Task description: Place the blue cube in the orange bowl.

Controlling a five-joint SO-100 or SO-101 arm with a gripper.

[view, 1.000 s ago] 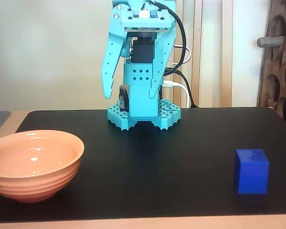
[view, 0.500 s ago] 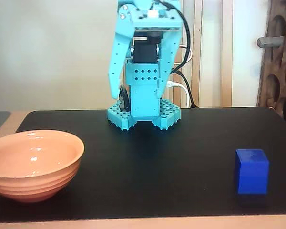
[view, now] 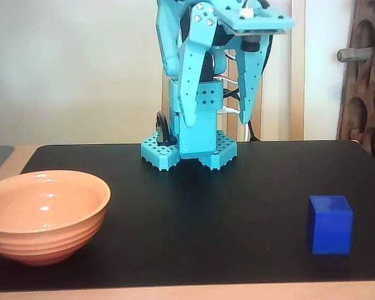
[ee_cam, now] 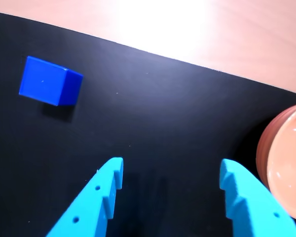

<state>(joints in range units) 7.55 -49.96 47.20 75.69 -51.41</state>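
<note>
The blue cube rests on the black mat at the front right in the fixed view; the wrist view has the blue cube at upper left. The orange bowl stands at the front left, and part of it shows at the right edge of the wrist view. My turquoise gripper hangs high over the arm's base at the back, fingers spread and pointing down, nothing between them. Seen from the wrist, the gripper is open above bare mat, well clear of both cube and bowl.
The arm's turquoise base sits at the back middle of the black mat. A wooden table edge borders the mat. A brown perforated panel stands at the right behind the table.
The gripper has swung toward the right in the fixed view and tilted, its fingers spread as before. Cube and bowl have not moved.
</note>
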